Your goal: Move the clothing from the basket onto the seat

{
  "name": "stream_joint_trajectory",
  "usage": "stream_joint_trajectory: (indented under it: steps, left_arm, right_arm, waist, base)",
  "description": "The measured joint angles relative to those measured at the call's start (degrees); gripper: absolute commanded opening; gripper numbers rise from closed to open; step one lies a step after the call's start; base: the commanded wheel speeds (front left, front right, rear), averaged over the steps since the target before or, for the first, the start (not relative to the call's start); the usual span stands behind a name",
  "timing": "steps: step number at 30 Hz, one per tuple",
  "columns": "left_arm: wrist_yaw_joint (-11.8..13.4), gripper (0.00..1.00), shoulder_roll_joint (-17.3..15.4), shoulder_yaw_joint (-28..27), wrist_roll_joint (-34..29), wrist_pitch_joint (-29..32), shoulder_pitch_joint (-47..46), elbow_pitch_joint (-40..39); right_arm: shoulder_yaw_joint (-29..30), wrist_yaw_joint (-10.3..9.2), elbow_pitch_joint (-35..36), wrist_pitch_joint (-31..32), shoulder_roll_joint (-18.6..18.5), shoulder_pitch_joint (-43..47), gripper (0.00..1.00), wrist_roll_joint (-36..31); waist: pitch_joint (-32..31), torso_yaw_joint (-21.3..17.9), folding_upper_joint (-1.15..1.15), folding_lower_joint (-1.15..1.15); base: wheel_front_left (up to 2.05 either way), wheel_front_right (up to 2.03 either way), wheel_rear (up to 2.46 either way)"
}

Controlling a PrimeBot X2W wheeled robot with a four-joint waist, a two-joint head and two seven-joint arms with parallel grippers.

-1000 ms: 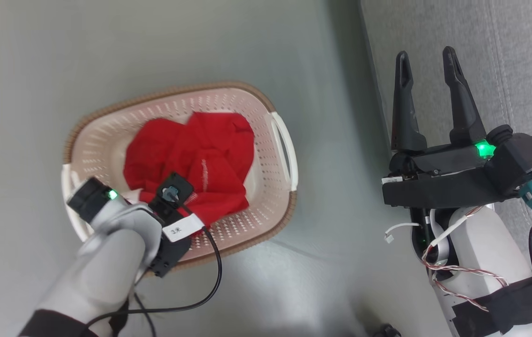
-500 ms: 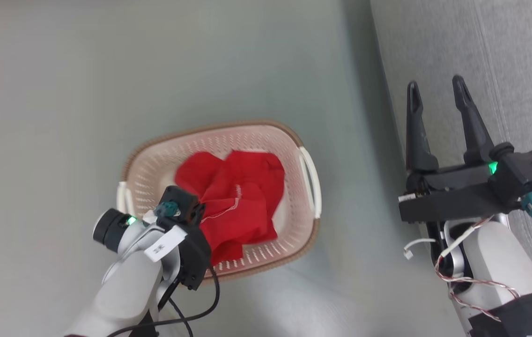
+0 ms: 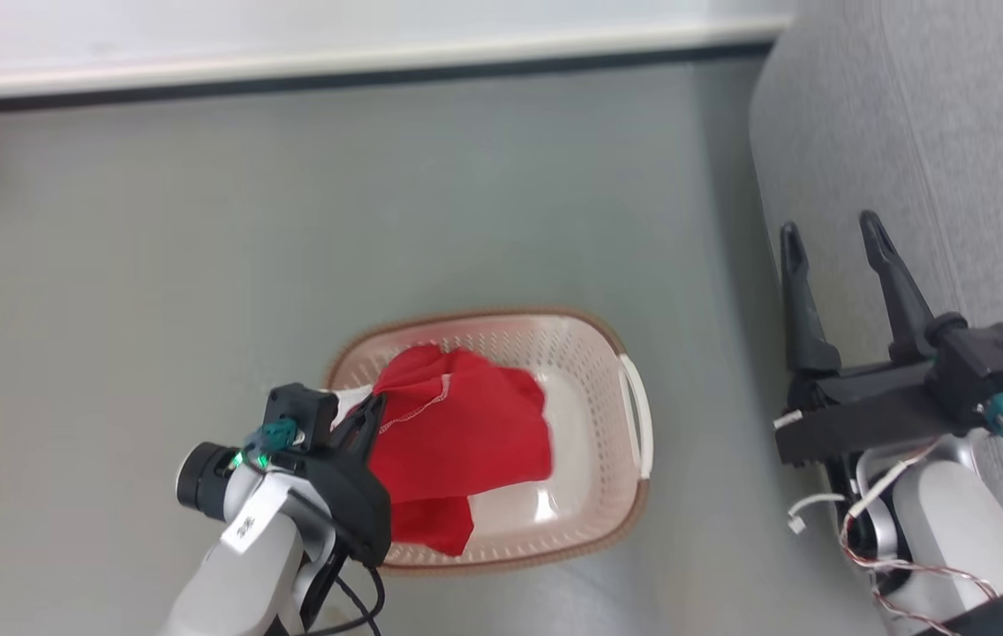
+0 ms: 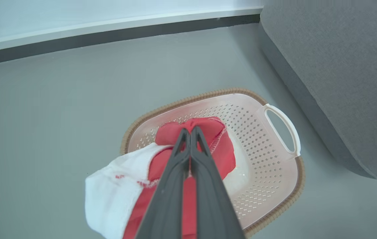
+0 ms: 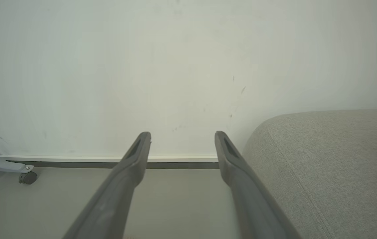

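In the head view, the left claw (image 3: pixel 367 415) is seen clenched on a fold of the soft red fabric clothing (image 3: pixel 466 433), which hangs from it above the cream-white perforated plastic basket (image 3: pixel 594 353) with a brown woven-look rim. Whether the lowest fold touches the basket's bottom cannot be told. The large grey woven-fabric upholstered seat (image 3: pixel 908 132) lies to the right, well apart from the clothing. The right claw (image 3: pixel 830 228) is held released at its edge, with nothing between the fingers.

In the left wrist view, a red bunch is pinched at the very tips of the left claw (image 4: pixel 188 131), and a white panel (image 4: pixel 115 186) droops beside the fingers. The clothing is judged light, limp and not fragile. It can be expected to sag and swing when carried. A bunched fold is judged the best hold, since a single thin layer could slip out.

In the right wrist view, the right claw (image 5: pixel 182 134) is shown spread and empty, with the seat (image 5: pixel 324 159) just beside it on the right.
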State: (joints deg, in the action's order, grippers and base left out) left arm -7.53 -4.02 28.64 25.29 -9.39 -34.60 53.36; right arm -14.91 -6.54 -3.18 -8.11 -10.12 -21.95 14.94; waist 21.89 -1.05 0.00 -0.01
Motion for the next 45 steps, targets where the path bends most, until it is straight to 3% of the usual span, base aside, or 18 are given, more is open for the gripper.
stream_joint_trajectory:
  steps: [17, 45]
  left_arm:
    - [1.8, 0.0, 0.1, -3.4, 2.4, -3.9, 4.9, -8.0]
    - [6.9, 0.0, -1.8, -7.4, 1.6, -4.9, 11.7, -38.8]
  right_arm:
    - [1.3, 0.0, -0.7, 2.6, -1.6, 8.5, 1.0, 2.6]
    - [0.5, -0.01, 2.5, 5.9, -1.4, 15.7, 1.0, 3.9]
  waist:
    - [-11.0, 4.3, 0.0, 0.0]
    - [-20.2, 6.7, -0.01, 0.01]
  base:
    - [0.0, 0.0, 0.0]
    - [0.0, 0.0, 0.0]
